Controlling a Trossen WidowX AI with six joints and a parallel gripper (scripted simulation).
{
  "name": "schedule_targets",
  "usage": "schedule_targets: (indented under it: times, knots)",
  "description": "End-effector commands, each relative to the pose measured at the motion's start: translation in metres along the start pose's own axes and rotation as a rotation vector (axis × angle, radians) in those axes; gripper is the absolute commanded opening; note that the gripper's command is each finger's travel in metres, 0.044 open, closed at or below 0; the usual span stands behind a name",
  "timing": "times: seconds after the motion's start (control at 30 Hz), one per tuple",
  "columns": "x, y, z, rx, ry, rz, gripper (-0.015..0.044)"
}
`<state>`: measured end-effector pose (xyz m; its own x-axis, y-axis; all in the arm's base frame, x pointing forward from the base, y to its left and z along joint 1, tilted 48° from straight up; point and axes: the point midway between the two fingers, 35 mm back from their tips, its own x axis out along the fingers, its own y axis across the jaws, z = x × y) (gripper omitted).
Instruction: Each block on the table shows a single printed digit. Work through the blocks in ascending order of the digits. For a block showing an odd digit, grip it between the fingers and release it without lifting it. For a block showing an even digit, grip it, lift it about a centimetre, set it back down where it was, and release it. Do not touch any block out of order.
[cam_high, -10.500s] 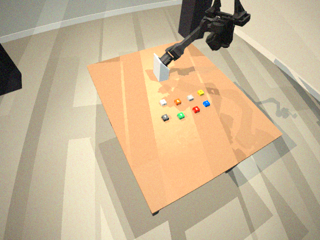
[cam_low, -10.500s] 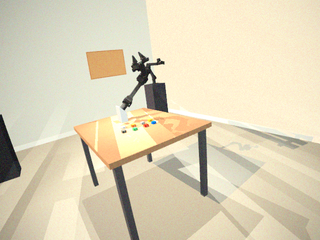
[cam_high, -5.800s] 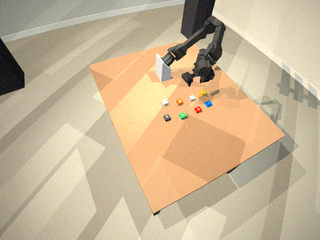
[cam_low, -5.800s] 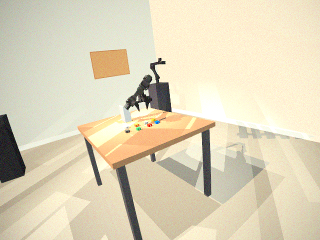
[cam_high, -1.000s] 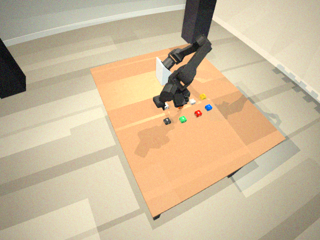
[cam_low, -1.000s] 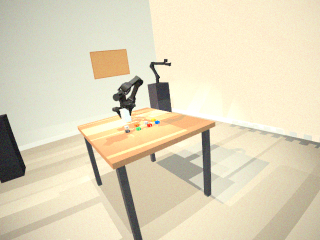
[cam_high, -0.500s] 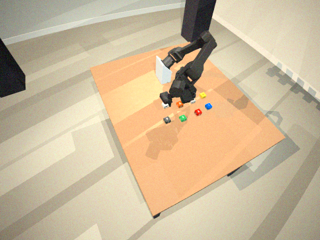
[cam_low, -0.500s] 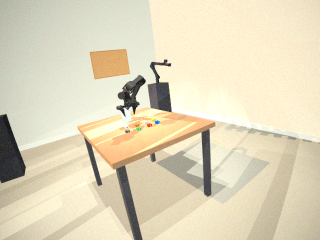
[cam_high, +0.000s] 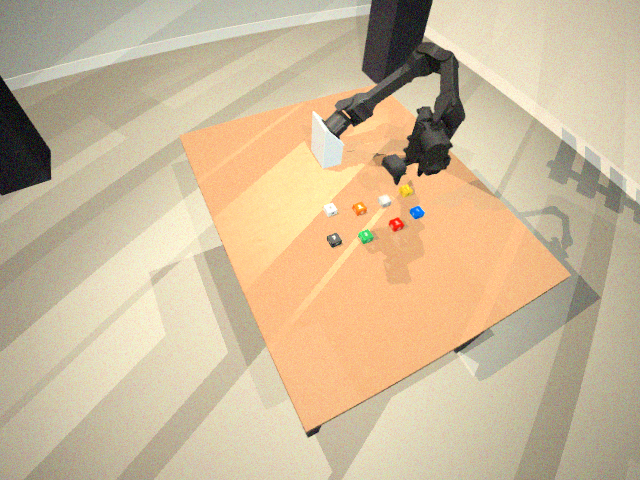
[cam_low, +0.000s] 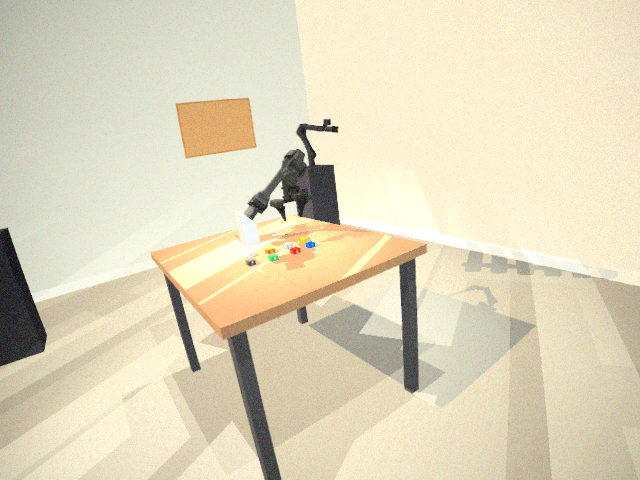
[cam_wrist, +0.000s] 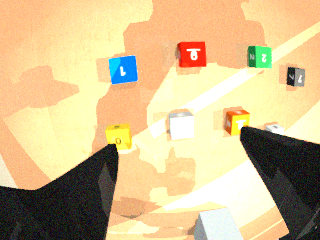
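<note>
- Wrist view shows my jaws (cam_high: 410, 176) (cam_low: 292, 217) wide apart, gripping nothing, above the worktop (cam_high: 413, 320) (cam_low: 320, 273) (cam_wrist: 45, 142).
- I judge I'm lining up for yellow (cam_high: 405, 190) (cam_low: 303, 239) (cam_wrist: 118, 137), which appears to read 0; it sits by one fingertip in that picture, not centred.
- Next I'd centre over yellow, descend, grip, lift slightly, replace and release.
- Beside yellow, blue (cam_high: 417, 212) (cam_low: 310, 244) (cam_wrist: 123, 70) reads 1; farther from it, green (cam_high: 366, 236) (cam_low: 273, 257) (cam_wrist: 263, 57) reads 2 and black (cam_high: 334, 239) (cam_low: 250, 262) (cam_wrist: 296, 77) 7.
- Red (cam_high: 396, 224) (cam_low: 295, 250) (cam_wrist: 192, 55), beyond blue from yellow, has a barred digit, probably 9.
- I can't read the remaining digits surely; no brand shows.
</note>
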<state>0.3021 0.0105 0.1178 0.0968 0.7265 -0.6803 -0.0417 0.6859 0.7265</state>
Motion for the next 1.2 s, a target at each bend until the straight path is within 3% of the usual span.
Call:
schedule_targets:
  times: [0.0, 0.3, 0.53, 1.17]
  knots:
    - [0.004, 0.041, -0.026, 0.020, 0.009, 0.013, 0.0400]
    - [0.010, 0.070, -0.049, 0.027, 0.013, 0.023, 0.0400]
    - [0.086, 0.073, -0.050, 0.026, 0.012, 0.026, 0.0400]
    - [0.110, 0.073, -0.050, 0.026, 0.012, 0.026, 0.0400]
